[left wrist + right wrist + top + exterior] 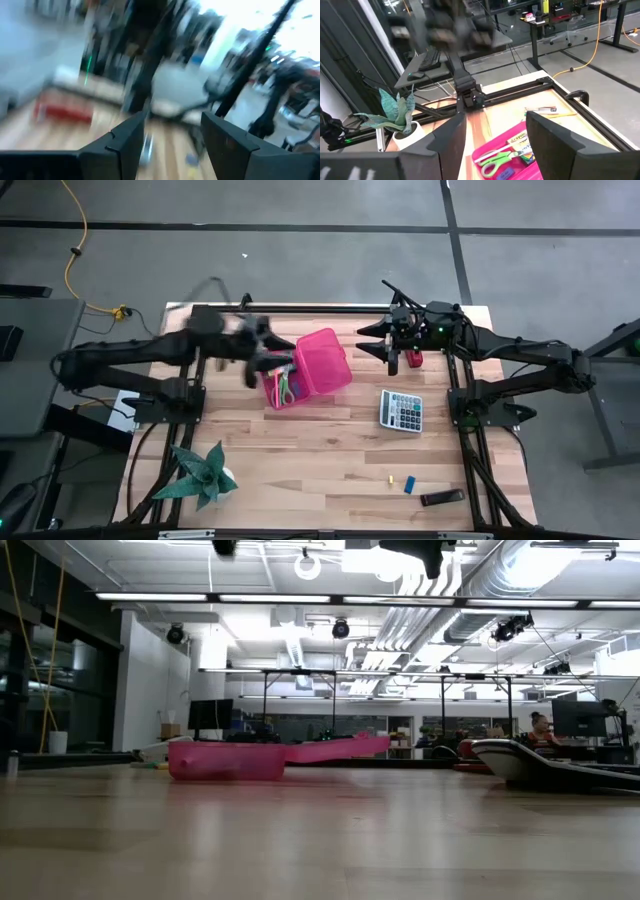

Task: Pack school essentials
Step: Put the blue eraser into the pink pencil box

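Left hand (262, 340) was released and empty, blurred right beside the pink case (305, 370) holding scissors (496, 162) and crayons (519, 139). Right hand (392, 340) hung released too. Blue and yellow bits (402, 482) sat far off on the counter (300, 450); a fast swing could've clipped the lid.

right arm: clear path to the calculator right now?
Probably yes. The right pincer hangs open at the table's far edge; the calculator lies just in front of it on bare wood, just a red object between.
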Robot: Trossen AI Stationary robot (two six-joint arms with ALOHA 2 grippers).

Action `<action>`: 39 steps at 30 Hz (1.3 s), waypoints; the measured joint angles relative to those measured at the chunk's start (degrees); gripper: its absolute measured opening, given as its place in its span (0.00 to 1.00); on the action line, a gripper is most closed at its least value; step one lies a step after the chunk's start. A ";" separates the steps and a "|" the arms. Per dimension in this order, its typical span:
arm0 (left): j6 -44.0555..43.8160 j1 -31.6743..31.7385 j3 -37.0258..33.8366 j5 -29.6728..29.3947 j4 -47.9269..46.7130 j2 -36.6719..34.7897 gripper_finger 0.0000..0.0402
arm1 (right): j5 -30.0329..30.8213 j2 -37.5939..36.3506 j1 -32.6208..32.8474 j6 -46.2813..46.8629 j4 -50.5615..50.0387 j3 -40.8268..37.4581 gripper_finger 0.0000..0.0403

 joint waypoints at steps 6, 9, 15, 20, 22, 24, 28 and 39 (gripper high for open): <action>6.57 -1.95 0.00 -3.97 3.98 -7.61 0.46 | -0.04 0.00 0.01 -0.12 0.00 0.00 0.49; 7.22 -2.01 0.00 -5.11 3.96 -8.74 0.46 | -0.04 0.00 0.00 -0.12 0.13 0.00 0.49; 7.17 -1.99 0.00 -5.36 3.76 -8.21 0.46 | -0.06 0.00 0.00 -0.14 0.13 0.00 0.49; 7.10 -2.00 -0.04 -5.36 3.52 -6.94 0.46 | -0.07 0.00 0.01 -0.14 0.15 0.00 0.49; 7.12 -2.01 -0.04 -5.36 3.49 -6.71 0.46 | -0.07 0.00 0.00 -0.04 0.13 0.00 0.49; 7.16 -2.01 -0.04 -5.36 2.98 -6.70 0.46 | -0.21 0.00 0.01 2.56 -0.08 0.00 0.49; 6.79 -2.01 -0.04 -5.49 0.70 -6.70 0.46 | -1.84 -0.02 0.68 15.17 -8.02 0.00 0.49; 4.68 -2.12 -0.06 -5.99 -1.25 -6.70 0.46 | 2.67 3.59 22.97 52.87 -53.32 0.00 0.49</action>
